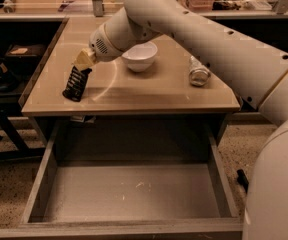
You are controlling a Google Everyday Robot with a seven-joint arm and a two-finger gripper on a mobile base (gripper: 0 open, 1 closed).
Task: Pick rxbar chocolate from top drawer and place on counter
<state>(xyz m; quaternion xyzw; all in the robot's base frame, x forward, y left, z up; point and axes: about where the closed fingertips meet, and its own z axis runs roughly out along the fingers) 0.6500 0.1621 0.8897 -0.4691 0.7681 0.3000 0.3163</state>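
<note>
My gripper (85, 60) releases the rxbar chocolate (76, 84) at its top, near the front-left edges of the counter (149, 91). Its long axis is near upright, leaning right.

We see the gripper (74, 92) low over the counter's (149, 91) front-left corner, the top drawer (134, 193) standing open below, a white bowl (139, 57) and a can (199, 73) further back.

Claw (84, 62) releases black rxbar chocolate (76, 85), tilted on counter (154, 91).
</note>
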